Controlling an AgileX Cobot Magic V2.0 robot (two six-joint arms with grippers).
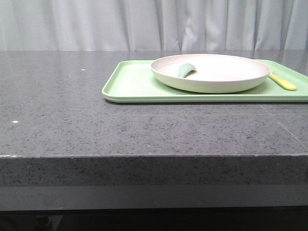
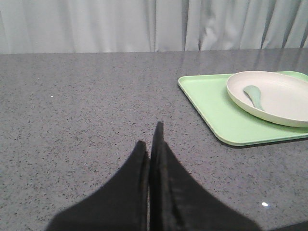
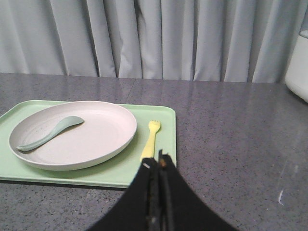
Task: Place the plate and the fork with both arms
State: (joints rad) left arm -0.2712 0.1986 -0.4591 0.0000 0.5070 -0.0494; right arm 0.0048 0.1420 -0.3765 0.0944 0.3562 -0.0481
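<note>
Nothing grasped yet; both grippers clenched on nothing, well short of the goods. Left gripper [image 2: 153, 144] well above bare counter [image 1: 72, 96], fingers pressed together, tray well off to its side. Right gripper [image 3: 159, 166] likewise closed and empty, just short of the tray's near edge, in line with the fork's handle.

Best to take the large piece first in planning: spread the left jaws before nearing the plate [image 1: 211, 72], come in low at the rim nearest that arm, pinch the raised rim, lift level so the spoon stays put. For the fork [image 3: 151, 139], spread the right jaws only narrowly, drop straight over the mid-handle, keep fingertips clear of the plate's rim just beside it and of the tray's lip. Probably a thin, light, slippery thing; easy to skid on the smooth tray.

Tray [image 1: 130, 82]: holds the plate, and the fork lying flat beside it on the right arm's side, tines pointing away. Plate: holds one teal spoon [image 3: 48, 134], nothing else.
</note>
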